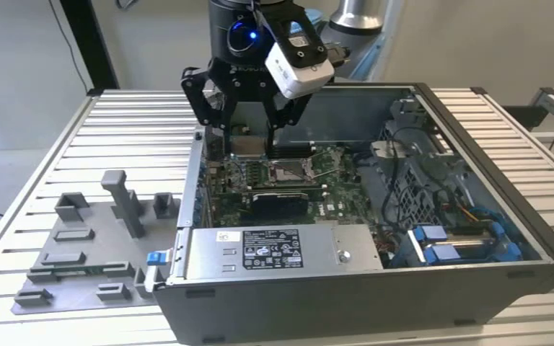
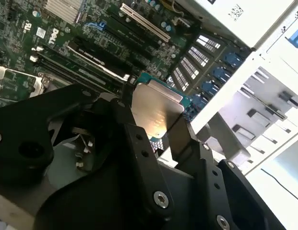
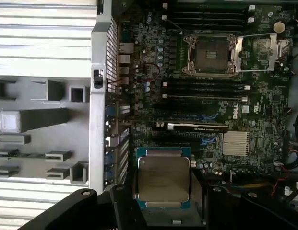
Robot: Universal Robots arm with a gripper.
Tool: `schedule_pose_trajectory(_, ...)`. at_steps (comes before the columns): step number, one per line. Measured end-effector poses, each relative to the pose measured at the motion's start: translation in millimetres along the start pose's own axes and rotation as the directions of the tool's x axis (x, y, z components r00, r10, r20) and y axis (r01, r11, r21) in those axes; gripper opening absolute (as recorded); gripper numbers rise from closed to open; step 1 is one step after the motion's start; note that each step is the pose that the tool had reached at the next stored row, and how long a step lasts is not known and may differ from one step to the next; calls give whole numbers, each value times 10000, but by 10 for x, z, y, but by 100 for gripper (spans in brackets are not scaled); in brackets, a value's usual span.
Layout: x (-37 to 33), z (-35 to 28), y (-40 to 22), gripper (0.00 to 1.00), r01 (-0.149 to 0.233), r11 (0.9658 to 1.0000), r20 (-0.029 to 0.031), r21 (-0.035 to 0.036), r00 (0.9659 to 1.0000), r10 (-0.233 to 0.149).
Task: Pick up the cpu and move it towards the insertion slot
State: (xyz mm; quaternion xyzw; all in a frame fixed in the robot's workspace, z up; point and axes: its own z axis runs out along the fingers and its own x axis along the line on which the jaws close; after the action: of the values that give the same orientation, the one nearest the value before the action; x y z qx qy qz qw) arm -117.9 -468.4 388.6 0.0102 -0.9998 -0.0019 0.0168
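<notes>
The cpu (image 3: 162, 178) hangs above the green circuit board (image 1: 333, 189), clamped between the two black fingers (image 2: 139, 143) of the gripper (image 1: 250, 141), with its silvery top plate showing in both wrist views (image 2: 156, 110). It is held up off the board, near the case wall on the exterior view's left, and has not reached the insertion slot (image 1: 288, 171), which lies just beside it toward the exterior view's right.

The open computer case (image 1: 508, 238) sits on a ribbed metal table (image 1: 113, 130), and the arm reaches down into it from above. At the front of the case lies a grey power supply box (image 1: 267, 249) with a label, and blue drive clips (image 1: 429, 234) sit at the exterior view's right. A grey fixture plate (image 1: 84, 267) with upright blocks lies on the table at the exterior view's left of the case.

In the first wrist view the slot (image 3: 210, 55) shows a shiny metal frame and a brownish centre, with its frame cover swung open, well apart from the chip. Black memory slots (image 3: 206, 88) run between the two.
</notes>
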Motion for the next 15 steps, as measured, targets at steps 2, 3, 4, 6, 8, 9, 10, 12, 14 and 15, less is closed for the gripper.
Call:
schedule_pose_trajectory(2, -63, -2, -2, 0, -1, 10000, -2, 0, 10000, 1)
schedule_pose_trajectory(3, -95, -3, -2, 0, -1, 10000, -4, 0, 10000, 1)
schedule_pose_trajectory(4, -128, -5, -3, 0, 0, 10000, -5, 1, 10000, 0)
schedule_pose_trajectory(6, -195, -6, -4, 0, 0, 10000, -8, 0, 10000, 0)
schedule_pose_trajectory(8, -263, -8, -7, 0, -1, 10000, -13, -1, 10000, 1)
schedule_pose_trajectory(9, -296, -10, -8, 0, -1, 10000, -14, 0, 10000, 1)
schedule_pose_trajectory(10, -329, -11, -9, 0, 0, 10000, -14, 0, 10000, 0)
schedule_pose_trajectory(12, -391, -13, -10, 0, -1, 10000, -16, 0, 10000, 1)
schedule_pose_trajectory(14, -464, -16, -12, 0, 0, 10000, -17, 0, 10000, 0)
schedule_pose_trajectory(15, -500, -17, -12, 0, 0, 10000, -18, 0, 10000, 0)
